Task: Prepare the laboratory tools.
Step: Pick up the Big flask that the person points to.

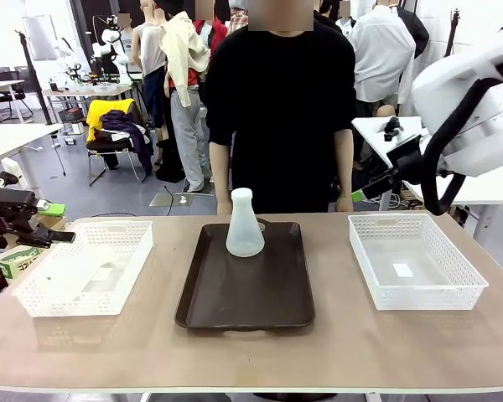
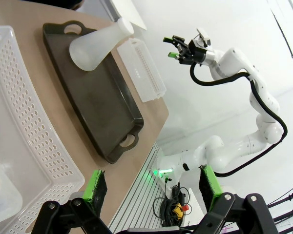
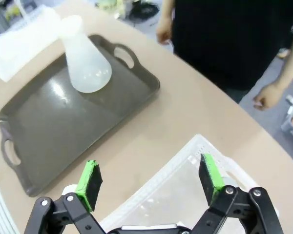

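Observation:
One frosted conical flask (image 1: pixel 245 223) stands upright at the far end of the dark brown tray (image 1: pixel 243 293); it also shows in the left wrist view (image 2: pixel 95 45) and the right wrist view (image 3: pixel 85 61). A second translucent flask (image 1: pixel 74 272) lies on its side in the left white basket (image 1: pixel 134 251), and its edge (image 2: pixel 0 190) is at the bottom left of the left wrist view. My left gripper (image 1: pixel 59 224) hovers open beside that basket's outer edge (image 2: pixel 154 185). My right gripper (image 1: pixel 360 193) hangs open above the right basket's far corner (image 3: pixel 150 180). Neither holds anything.
An empty white lattice basket (image 1: pixel 465 289) sits at the table's right (image 3: pixel 185 161). A person in black stands at the far edge behind the tray, hands (image 3: pixel 268 95) down by the table. Bare tabletop (image 1: pixel 251 356) runs along the near side.

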Robot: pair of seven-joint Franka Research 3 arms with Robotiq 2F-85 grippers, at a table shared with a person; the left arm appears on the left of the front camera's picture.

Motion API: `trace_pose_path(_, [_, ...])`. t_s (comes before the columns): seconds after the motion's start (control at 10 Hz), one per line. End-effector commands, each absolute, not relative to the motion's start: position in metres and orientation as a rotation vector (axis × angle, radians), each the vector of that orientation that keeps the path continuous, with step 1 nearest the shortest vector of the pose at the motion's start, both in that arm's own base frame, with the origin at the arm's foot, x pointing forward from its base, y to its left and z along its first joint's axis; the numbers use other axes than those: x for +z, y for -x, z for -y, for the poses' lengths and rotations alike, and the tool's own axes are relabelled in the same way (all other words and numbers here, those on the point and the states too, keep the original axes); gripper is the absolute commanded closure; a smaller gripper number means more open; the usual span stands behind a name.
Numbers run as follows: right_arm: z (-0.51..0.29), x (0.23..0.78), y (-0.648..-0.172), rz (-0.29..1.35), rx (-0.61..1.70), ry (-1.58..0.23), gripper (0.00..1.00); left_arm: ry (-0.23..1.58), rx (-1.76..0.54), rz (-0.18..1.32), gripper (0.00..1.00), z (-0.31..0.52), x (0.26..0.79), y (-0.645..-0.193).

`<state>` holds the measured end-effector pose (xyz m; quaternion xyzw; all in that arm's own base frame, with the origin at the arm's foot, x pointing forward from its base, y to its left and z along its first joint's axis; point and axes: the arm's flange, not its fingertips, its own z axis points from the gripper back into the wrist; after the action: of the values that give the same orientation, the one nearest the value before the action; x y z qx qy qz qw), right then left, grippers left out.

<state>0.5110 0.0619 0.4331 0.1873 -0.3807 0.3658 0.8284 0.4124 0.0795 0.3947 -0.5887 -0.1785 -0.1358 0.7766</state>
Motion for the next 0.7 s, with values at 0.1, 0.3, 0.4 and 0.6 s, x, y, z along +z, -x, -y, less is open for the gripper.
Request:
trace_pose_path(0.1, [-0.062, 0.411, -0.509, 0.862, 0.748, -0.42, 0.0, 1.285, -0.293, 0.396, 0.0, -0.08, 0.397, -0.413])
trace_pose_path(0.3, [-0.057, 0.428, -0.506, 0.833, 0.735, -0.416, 0.0, 1.285, -0.293, 0.396, 0.0, -0.08, 0.397, -0.413])
trace_pose_path(0.4, [-0.057, 0.428, -0.506, 0.833, 0.735, -0.416, 0.0, 1.285, -0.293, 0.396, 0.0, -0.08, 0.397, -0.413])
trace_pose_path(0.6, [-0.057, 0.428, -0.506, 0.833, 0.735, -0.416, 0.0, 1.285, -0.293, 0.396, 0.0, -0.08, 0.397, -0.413])
